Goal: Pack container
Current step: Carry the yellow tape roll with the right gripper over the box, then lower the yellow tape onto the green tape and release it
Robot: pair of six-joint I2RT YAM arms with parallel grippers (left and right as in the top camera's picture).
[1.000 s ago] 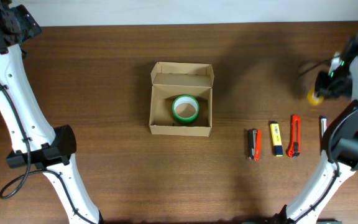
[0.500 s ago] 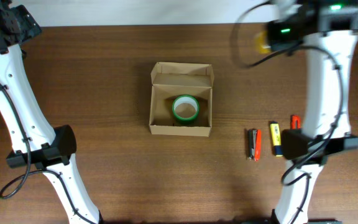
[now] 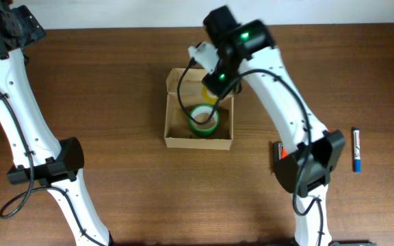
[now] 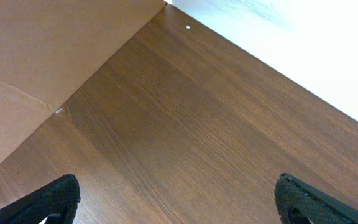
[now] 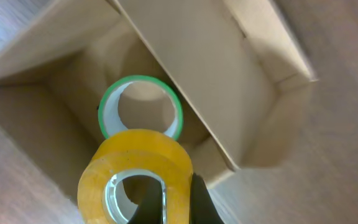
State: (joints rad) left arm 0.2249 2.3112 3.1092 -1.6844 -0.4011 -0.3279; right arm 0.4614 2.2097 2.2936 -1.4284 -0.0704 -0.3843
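Container: a light-brown cardboard box (image 3: 198, 140) sits near the middle of the surface (image 3: 115, 102), a little toward the far side. Its top is open, and the lid flap stands up along the far edge.
Green tape roll: the roll (image 3: 203, 119) lies flat on the container floor with its hole facing up. It is closer to the right wall than to the left.
Yellow tape roll: in the right wrist view the roll (image 5: 126, 163) hangs over the open container. It overlaps the edge of the green roll below it.
Right fingers: the fingers (image 5: 201, 202) are closed on the yellow tape roll, pinching its wall. One finger is in the hole and the other is outside. The right arm reaches across from the near right to above the container.
Left fingers: the fingers (image 4: 51, 202) are spread wide with nothing between them. They are above bare wood at the far left corner, well apart from the container.
Blue marker: the marker (image 3: 355, 149) lies on the surface at the right, pointing near to far, well apart from the container.
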